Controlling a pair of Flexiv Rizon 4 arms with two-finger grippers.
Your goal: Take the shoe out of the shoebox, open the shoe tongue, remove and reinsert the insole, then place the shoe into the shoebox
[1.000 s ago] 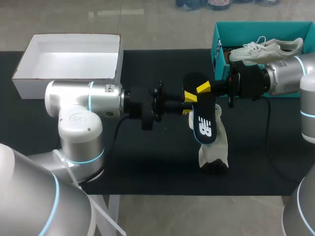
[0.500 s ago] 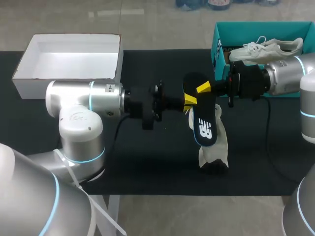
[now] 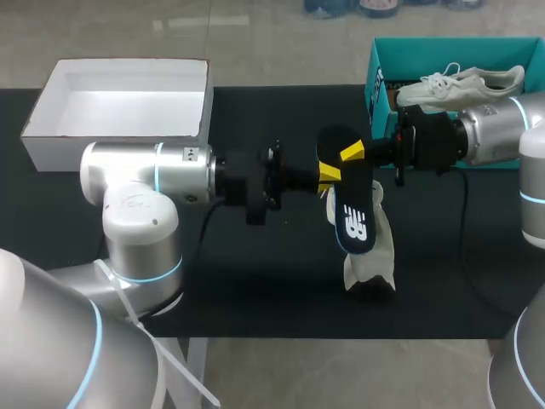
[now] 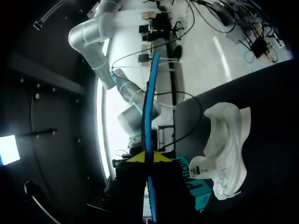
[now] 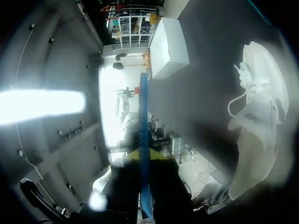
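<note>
A dark insole [image 3: 351,209] with a white logo hangs above the table's middle, gripped from both sides. My left gripper [image 3: 328,175] is shut on its upper part from the left, and my right gripper [image 3: 352,153] is shut on it from the right. The left wrist view shows the insole [image 4: 148,130] edge-on between the yellow tips of my left gripper [image 4: 149,158]. In the right wrist view the insole [image 5: 143,130] stands likewise in my right gripper [image 5: 142,156]. A white shoe [image 3: 375,256] lies on the black mat just below the insole, also seen as the shoe [image 4: 226,154] and the shoe [image 5: 259,126].
A teal shoebox [image 3: 379,68] stands at the back right with a second white shoe [image 3: 460,83] lying inside it. A white open box [image 3: 119,98] sits at the back left. The black mat is bare between them and along the front.
My left gripper's fingers have closed onto the insole. The right gripper, the insole and the shoe have stayed where they were.
</note>
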